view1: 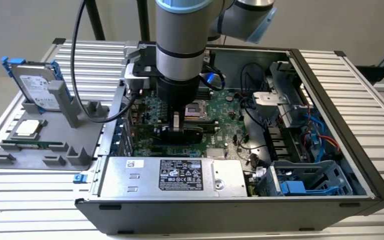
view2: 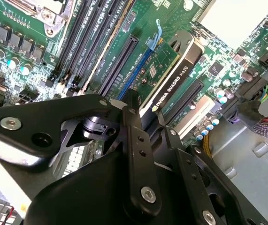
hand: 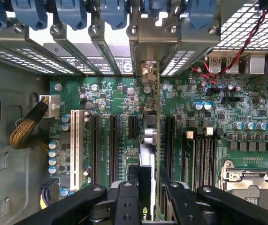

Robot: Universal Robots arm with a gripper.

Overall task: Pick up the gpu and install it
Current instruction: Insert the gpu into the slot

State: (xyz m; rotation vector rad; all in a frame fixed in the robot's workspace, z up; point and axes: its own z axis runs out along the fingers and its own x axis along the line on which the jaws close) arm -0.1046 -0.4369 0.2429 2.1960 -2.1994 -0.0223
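The gpu [view2: 173, 75] stands on edge over a motherboard [hand: 105, 93] expansion slot inside the open computer case [view1: 352, 150]. Its black shroud faces one way and its green board the other. In the first wrist view the gpu [hand: 146, 140] appears edge-on, with its silver end bracket [hand: 148, 70] against the rear slot openings. My gripper [view2: 148, 119] is shut on the card's upper edge, one black finger on each face. In the exterior view the gripper [view1: 177, 129] reaches straight down into the case above the motherboard [view1: 229, 107].
A grey holder [view1: 45, 150] at the exterior view's left carries a silver hard drive with blue rails [view1: 35, 85] and a thin green memory stick [view1: 35, 145]. The power supply [view1: 172, 177], a drive cage [view1: 305, 180] and loose cables [view1: 319, 140] crowd the case.
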